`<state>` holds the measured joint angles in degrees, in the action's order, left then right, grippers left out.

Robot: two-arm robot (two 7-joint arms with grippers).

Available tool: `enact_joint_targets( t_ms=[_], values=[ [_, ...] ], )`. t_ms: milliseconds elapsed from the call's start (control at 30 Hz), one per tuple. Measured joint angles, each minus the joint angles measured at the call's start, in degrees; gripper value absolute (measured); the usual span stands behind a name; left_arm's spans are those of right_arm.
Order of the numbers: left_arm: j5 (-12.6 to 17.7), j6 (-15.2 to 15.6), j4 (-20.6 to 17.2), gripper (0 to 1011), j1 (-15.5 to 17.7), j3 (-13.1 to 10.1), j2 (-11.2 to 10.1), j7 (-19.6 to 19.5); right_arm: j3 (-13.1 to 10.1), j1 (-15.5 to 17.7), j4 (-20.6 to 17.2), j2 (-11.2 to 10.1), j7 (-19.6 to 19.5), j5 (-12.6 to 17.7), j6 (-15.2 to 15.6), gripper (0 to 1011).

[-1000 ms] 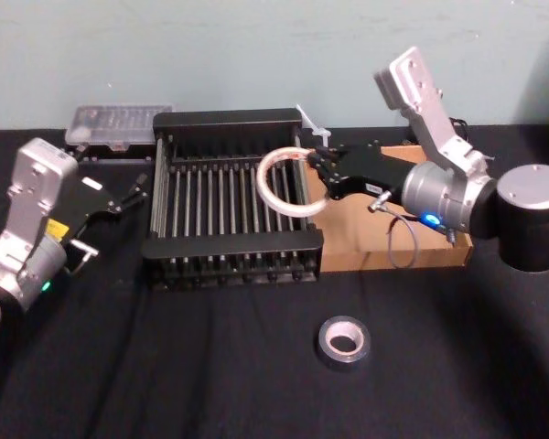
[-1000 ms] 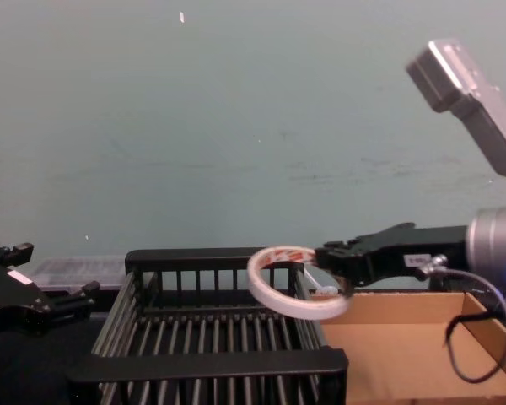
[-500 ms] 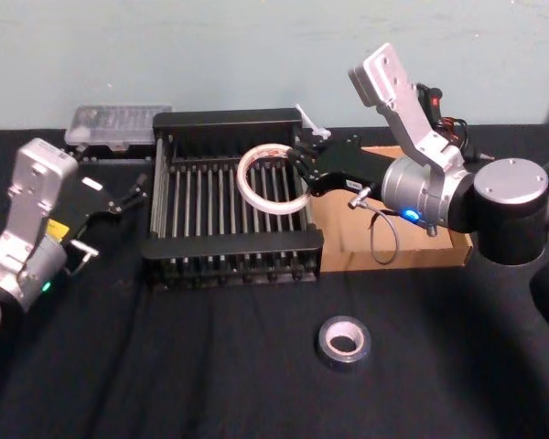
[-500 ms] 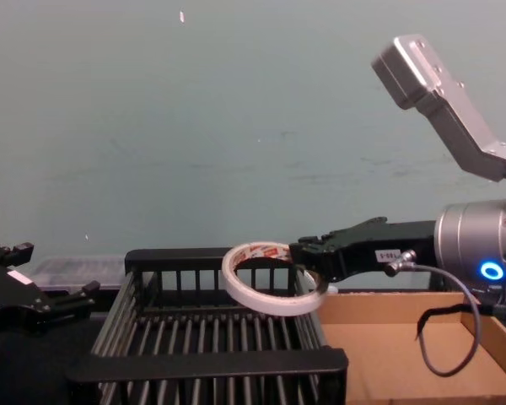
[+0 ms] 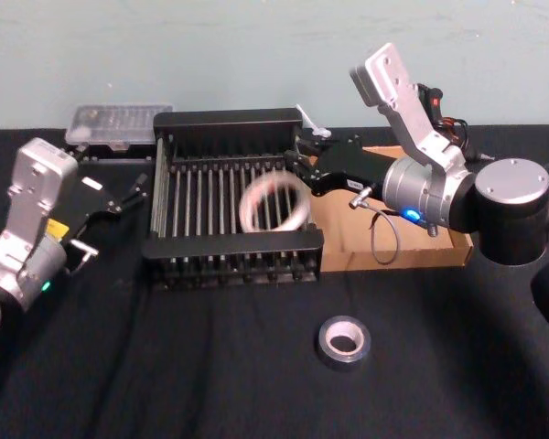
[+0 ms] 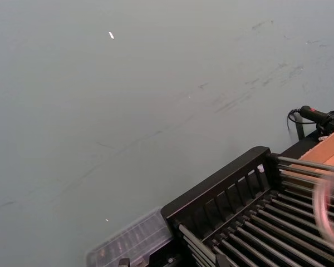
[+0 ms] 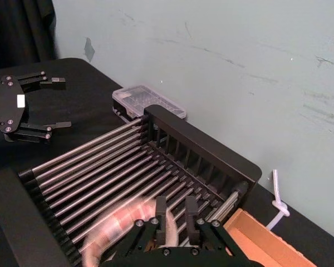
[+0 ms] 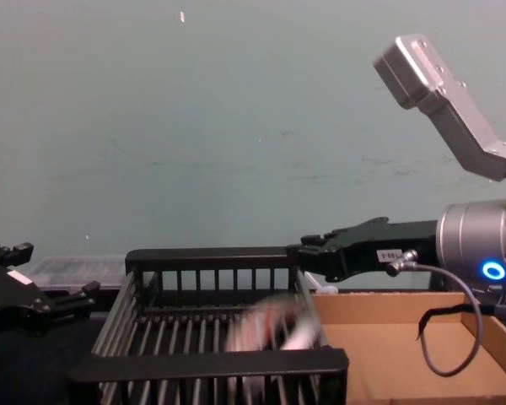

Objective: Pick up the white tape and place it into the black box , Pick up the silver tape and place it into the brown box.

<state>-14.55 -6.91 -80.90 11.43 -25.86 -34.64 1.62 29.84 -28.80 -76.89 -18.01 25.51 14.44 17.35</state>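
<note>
I am seeing right pincer (image 5: 302, 170) spread over black box (image 5: 227, 120), white tape (image 5: 274, 203) tumbling in, left pincer (image 5: 128, 194) spread at 9 o'clock; silver tape (image 5: 345, 341) is seeming light, stiff: pinch its wall

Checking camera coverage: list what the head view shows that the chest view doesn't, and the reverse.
Head view only: the silver tape on the black cloth, nearest the robot. Clearer in the chest view: the white tape sits lower than the right gripper, down among the slats. Both: the white tape inside the black box, apart from the right gripper; the brown box alongside; the left gripper parked at far left.
</note>
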Motion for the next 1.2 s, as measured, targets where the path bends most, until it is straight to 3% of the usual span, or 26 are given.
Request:
enact_joint_targets(
  t_ms=[67, 867, 1200],
  values=[
    [0.0, 0.0, 0.0, 1001, 0.0, 0.0, 0.0, 0.0, -0.01, 0.01, -0.01, -0.01, 0.0, 0.02, 0.02, 281],
    [0.0, 0.0, 0.0, 1001, 0.0, 0.0, 0.0, 0.0, -0.03, 0.04, -0.08, -0.08, 0.0, 0.12, 0.13, 997],
    [0.0, 0.0, 0.0, 1001, -0.01, 0.0, 0.0, 0.0, -1.73, 2.35, -4.22, -1.96, -0.03, 1.41, 0.86, 1000]
  ],
)
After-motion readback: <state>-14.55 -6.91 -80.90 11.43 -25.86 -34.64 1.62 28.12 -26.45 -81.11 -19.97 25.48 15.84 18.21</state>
